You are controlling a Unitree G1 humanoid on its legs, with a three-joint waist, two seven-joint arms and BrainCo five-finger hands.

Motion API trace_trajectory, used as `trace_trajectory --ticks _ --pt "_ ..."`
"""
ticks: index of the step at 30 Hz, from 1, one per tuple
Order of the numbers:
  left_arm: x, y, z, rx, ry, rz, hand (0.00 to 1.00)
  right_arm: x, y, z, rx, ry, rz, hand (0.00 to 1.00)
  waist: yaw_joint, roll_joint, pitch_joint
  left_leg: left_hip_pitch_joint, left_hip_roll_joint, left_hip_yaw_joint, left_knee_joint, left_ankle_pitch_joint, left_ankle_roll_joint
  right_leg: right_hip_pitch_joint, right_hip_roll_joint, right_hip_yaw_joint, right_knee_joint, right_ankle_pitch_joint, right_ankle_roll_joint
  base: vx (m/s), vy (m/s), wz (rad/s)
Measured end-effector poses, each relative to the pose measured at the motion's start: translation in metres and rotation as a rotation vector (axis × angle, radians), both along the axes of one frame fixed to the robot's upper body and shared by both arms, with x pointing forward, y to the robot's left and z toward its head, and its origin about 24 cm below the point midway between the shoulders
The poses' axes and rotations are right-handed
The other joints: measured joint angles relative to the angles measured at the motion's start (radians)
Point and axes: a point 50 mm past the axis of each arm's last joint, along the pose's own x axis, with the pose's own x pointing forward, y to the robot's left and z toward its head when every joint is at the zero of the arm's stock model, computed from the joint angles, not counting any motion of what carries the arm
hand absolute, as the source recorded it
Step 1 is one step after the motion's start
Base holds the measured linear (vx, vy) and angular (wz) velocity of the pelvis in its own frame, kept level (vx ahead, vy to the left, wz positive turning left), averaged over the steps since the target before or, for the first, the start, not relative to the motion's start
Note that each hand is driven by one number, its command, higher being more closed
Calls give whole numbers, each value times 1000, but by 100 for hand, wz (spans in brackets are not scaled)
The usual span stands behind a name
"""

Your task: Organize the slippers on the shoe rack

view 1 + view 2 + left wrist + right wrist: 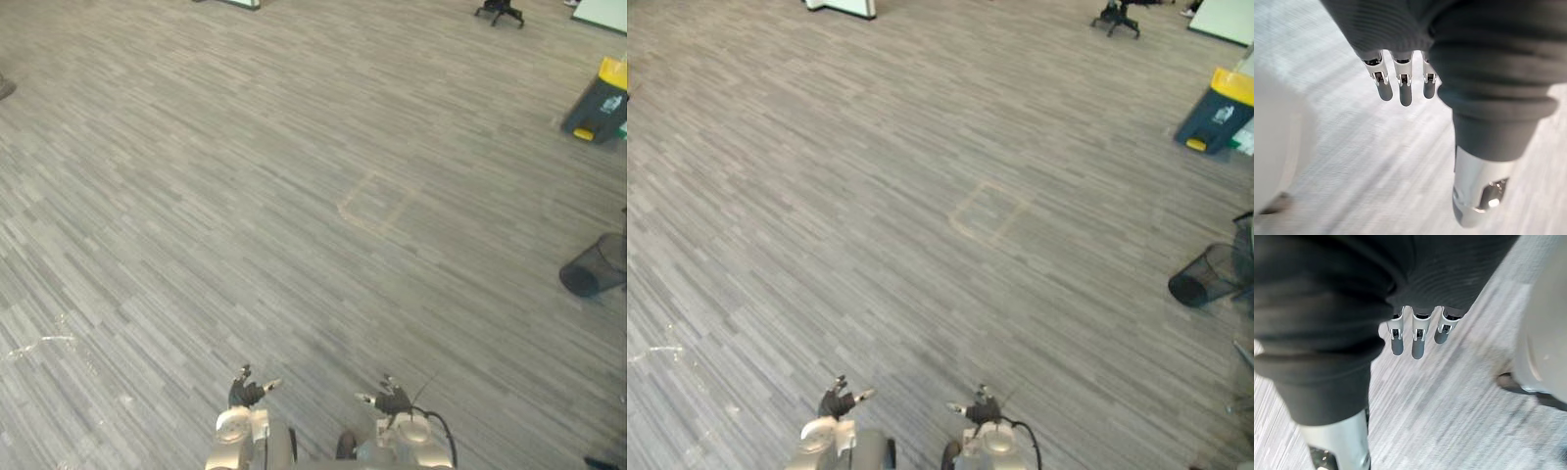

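Note:
My left hand hangs low at the bottom of the left eye view, over bare wood-grain floor. Its fingers are straight and hold nothing. My right hand hangs beside it to the right, and its fingers are also straight and empty. Both hands point down at the floor.
A black mesh waste bin stands upright at the right edge. A dark bin with a yellow lid stands at the far right. A chair base is at the top. A taped square outline marks the floor mid-view.

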Motion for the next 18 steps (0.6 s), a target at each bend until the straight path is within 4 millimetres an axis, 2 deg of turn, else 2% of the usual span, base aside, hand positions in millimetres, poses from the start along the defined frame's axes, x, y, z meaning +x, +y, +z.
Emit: trace_trajectory --ticks 2,3,4,5,6,7,8,9,10,11,12,13,14,16,18 --pt "2 4 5 9 -31 15 0 5 0 4 -5 -25 -6 0 13 -16 7 -79 -11 37 -250 -1 7 84 -42 23 -48 -28 29 599 168 -28" --pt "4 4 7 9 -43 19 0 8 0 6 -8 -39 -7 0 21 -21 9 -97 -21 47 -351 26 3 101 -65 32 -55 -41 46 640 226 -45" --pt "4 3 7 7 -48 19 0 11 -1 7 -12 -46 -9 0 30 -18 9 -95 -34 49 -505 87 -9 125 -81 47 -58 -53 57 754 344 -61" --pt "0 3 5 6 -34 20 0 9 -1 6 -16 -37 -10 0 45 -6 -2 -88 -42 35 -571 231 1 153 -91 85 -66 -55 58 760 391 -47" --pt "3 8 7 18 -41 30 0 9 1 5 -14 -32 6 0 46 -37 -20 -83 -77 64 -558 176 36 137 -139 109 -28 -41 41 776 405 -28" --pt "3 8 7 18 -44 29 0 10 0 5 -15 -33 -2 0 46 -41 -24 -81 -82 69 -554 163 45 123 -146 117 2 -30 38 533 287 -11" --pt "3 6 7 15 -44 23 0 11 -1 6 -16 -39 -10 0 48 -45 -25 -67 -86 84 -528 126 62 92 -160 145 96 -1 83 662 368 -20" --pt "2 7 6 22 -33 11 0 10 -2 6 -20 -40 -8 0 46 -62 -19 20 -117 103 -521 68 83 20 -186 193 366 54 173 651 361 -19" --pt "2 7 5 23 -30 6 0 10 -2 6 -20 -39 -8 0 46 -65 -17 44 -123 108 -525 61 85 4 -190 200 432 62 188 742 388 -11" --pt "2 4 3 20 -14 -9 0 8 -3 6 -20 -37 -12 0 41 -68 -17 116 -143 110 -540 38 88 -57 -194 205 631 80 223 579 262 -6" --pt "1 -2 0 9 2 -28 0 5 -4 5 -18 -37 -16 0 30 -63 -13 223 -161 109 -596 22 90 -139 -193 175 832 71 208 555 238 -7" --pt "2 -5 0 3 1 -37 0 4 -4 4 -16 -35 -16 0 25 -60 -13 268 -166 109 -630 16 92 -180 -192 147 882 60 190 509 198 -11" --pt "6 -11 1 -7 -7 -48 0 2 -4 4 -13 -33 -16 0 20 -48 -9 345 -169 109 -692 2 95 -263 -187 83 930 35 152 369 122 -13" --pt "8 -15 0 -11 -2 -71 0 1 -4 3 -8 -30 -13 0 2 -44 -7 425 -168 108 -750 -20 83 -394 -175 -27 867 -15 116 421 84 -6" --pt "6 -16 -3 -13 20 -78 0 2 -6 5 -11 -44 -21 0 -17 -52 -7 488 -170 108 -792 -41 71 -477 -154 -104 660 -21 110 434 35 5"
